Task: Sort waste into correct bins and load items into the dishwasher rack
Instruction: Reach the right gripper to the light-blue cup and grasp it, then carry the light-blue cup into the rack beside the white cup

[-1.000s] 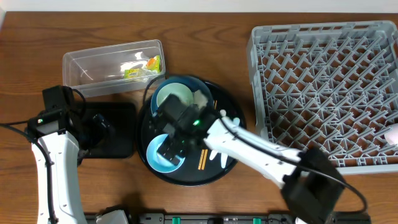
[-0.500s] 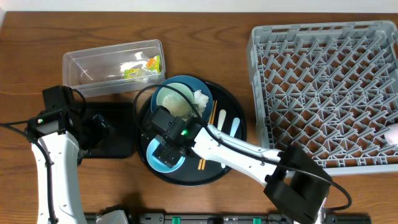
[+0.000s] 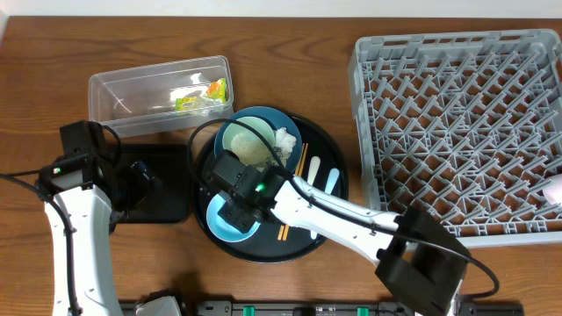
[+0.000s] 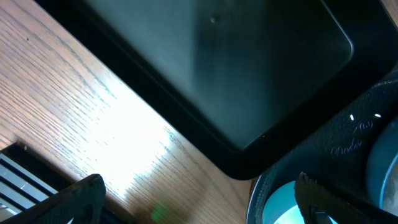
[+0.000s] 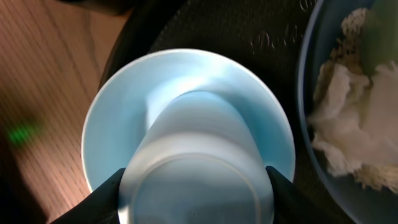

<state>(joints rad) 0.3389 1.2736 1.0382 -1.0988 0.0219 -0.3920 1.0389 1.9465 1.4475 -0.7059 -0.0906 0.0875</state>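
Left arm (image 3: pixel 83 246) and right arm (image 3: pixel 338 211) were white shells with chunky black joints, loopy black cables, tiny green lights.

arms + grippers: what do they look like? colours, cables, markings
Left arm and right arm: white links, black joint housings, black cables looping at the wrists. Green LED lit on the right wrist. Gripper fingers black. No legible markings.

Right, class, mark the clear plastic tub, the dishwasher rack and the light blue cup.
clear plastic tub (image 3: pixel 123 98): overhead view, bare floor near its left end.
dishwasher rack (image 3: pixel 457 132): overhead view, middle of its peg lattice.
light blue cup (image 5: pixel 196 140): right wrist view, its side wall.
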